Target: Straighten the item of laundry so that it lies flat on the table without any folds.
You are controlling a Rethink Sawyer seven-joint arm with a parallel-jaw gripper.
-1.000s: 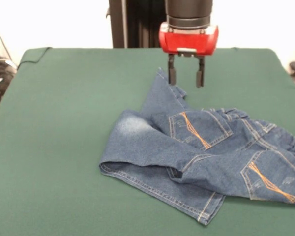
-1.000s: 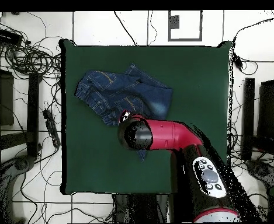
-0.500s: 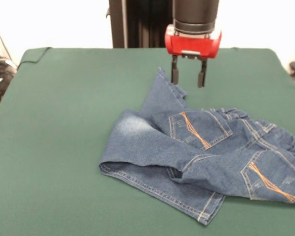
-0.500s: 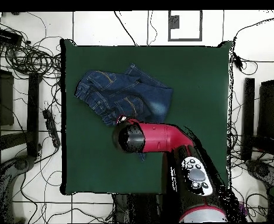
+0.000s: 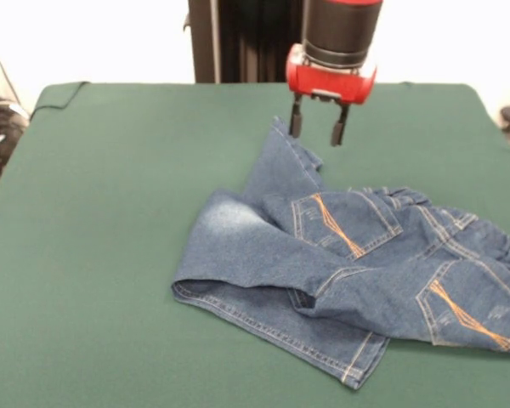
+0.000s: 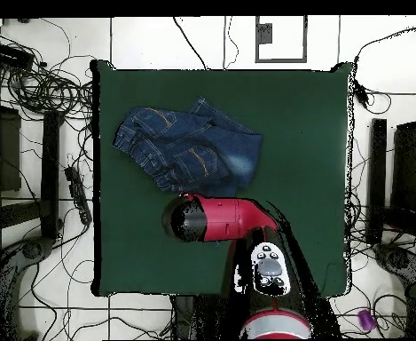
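Observation:
The item of laundry [image 5: 348, 263] is a small pair of blue denim jeans, crumpled and folded over itself on the right half of the green table [image 5: 110, 221]. One leg is doubled back under the seat, and a narrow strip of denim runs up toward the far side. My gripper [image 5: 314, 129] hangs open just above the tip of that strip, with nothing between its fingers. In the overhead view the jeans [image 6: 189, 146] lie at the upper left of the table [image 6: 300, 133], and the red arm [image 6: 220, 219] covers the gripper.
Cables and equipment [image 6: 34, 80] lie on the floor beside the table's left edge in the overhead view. A folded corner of the green cloth [image 5: 59, 92] shows at the far left in the front view.
The gripper has lowered slightly and tilted a little. In the overhead view the arm has swung left and down, still partly over the jeans. The jeans have not moved.

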